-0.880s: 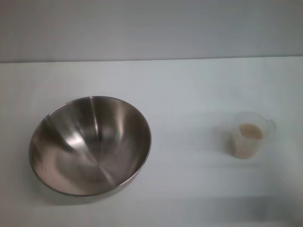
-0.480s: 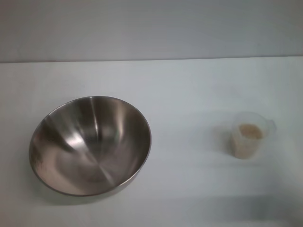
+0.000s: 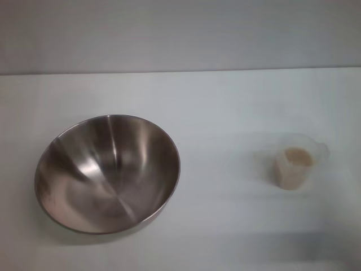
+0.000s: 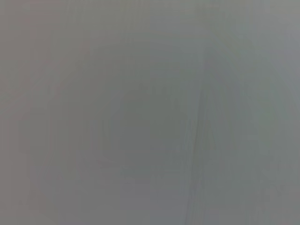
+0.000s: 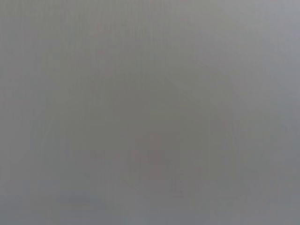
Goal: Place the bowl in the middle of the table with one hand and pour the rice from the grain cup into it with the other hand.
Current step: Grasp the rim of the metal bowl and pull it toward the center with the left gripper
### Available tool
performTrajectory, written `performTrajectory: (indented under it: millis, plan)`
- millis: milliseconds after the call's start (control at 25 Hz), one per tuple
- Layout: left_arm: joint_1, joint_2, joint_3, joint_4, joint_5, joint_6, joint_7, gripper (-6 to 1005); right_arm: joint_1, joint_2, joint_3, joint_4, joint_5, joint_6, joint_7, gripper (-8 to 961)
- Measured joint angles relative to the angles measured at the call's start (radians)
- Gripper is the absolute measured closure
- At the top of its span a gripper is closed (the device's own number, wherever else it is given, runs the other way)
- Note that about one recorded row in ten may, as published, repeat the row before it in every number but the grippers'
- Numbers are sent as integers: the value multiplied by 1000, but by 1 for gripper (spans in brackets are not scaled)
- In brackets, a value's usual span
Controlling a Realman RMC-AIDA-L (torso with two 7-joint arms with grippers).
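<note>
The large stainless-steel bowl (image 3: 107, 172) stands on the left part of the white table (image 3: 225, 101), level, and it holds nothing. The small clear grain cup (image 3: 294, 161) stands upright on the right part of the table, its handle toward the right. Pale rice (image 3: 298, 157) fills it a little over halfway. Neither gripper shows in the head view. Both wrist views show only a plain grey surface.
The table's far edge (image 3: 180, 71) meets a grey wall. A wide stretch of bare tabletop (image 3: 225, 169) lies between the bowl and the cup.
</note>
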Motion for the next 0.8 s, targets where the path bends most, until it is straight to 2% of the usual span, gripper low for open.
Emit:
performTrajectory:
  millis: [120,200,240,640,800]
  plan:
    - [4,3,-31,-193,2,-301,6,144,1,0,0,-1,0,1,0,273]
    - [6,4,-38,-280,3,-437,7,145,2,0,0,-1,0,2,0,273]
    - [11,5,-43,-365,3,-558,7,145,3,0,0,-1,0,2,0,273]
    - [57,3,-37,-802,-13,-1214,68,147,15,-1,11,-3,0,21,9,274]
    - [59,3,-63,-916,-110,-1444,153,149,21,-2,14,-4,0,32,10,274]
